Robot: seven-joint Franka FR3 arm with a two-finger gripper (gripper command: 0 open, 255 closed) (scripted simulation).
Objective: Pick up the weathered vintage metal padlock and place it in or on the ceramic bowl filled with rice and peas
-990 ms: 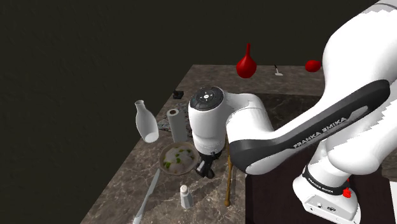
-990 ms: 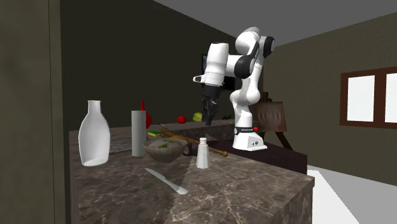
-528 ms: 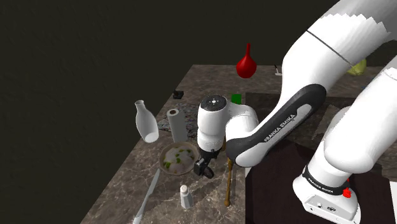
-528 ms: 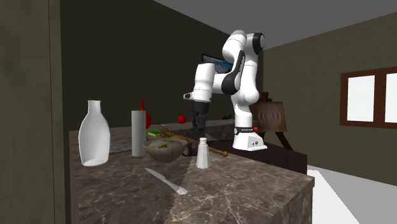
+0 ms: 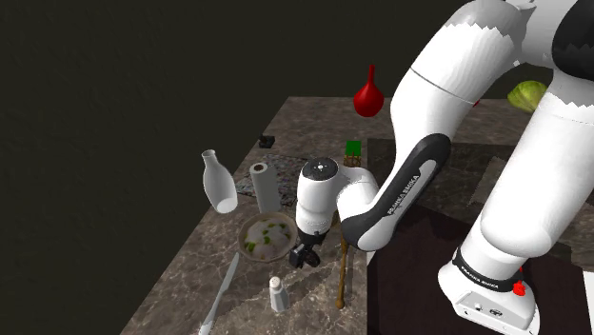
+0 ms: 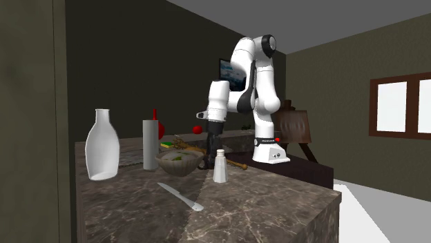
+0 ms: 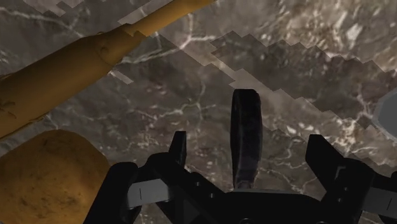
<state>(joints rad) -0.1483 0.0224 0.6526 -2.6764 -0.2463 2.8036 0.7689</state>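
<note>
A dark, narrow padlock stands edge-on on the marble counter between my two black fingers, and neither finger touches it. My gripper is open, with its fingers well apart on either side of the lock. In the shoulder view the gripper hangs low over the counter just right of the bowl, which holds white and green food. In the second exterior view the gripper points down behind the bowl.
A wooden stick lies right of the gripper, seen close in the wrist view as stick. A white shaker, a knife, a white bottle and a grey cylinder surround the bowl. A red vase stands far back.
The arm has folded down and the gripper has sunk lower toward the counter beside the bowl, shifting slightly toward the shoulder view's left.
</note>
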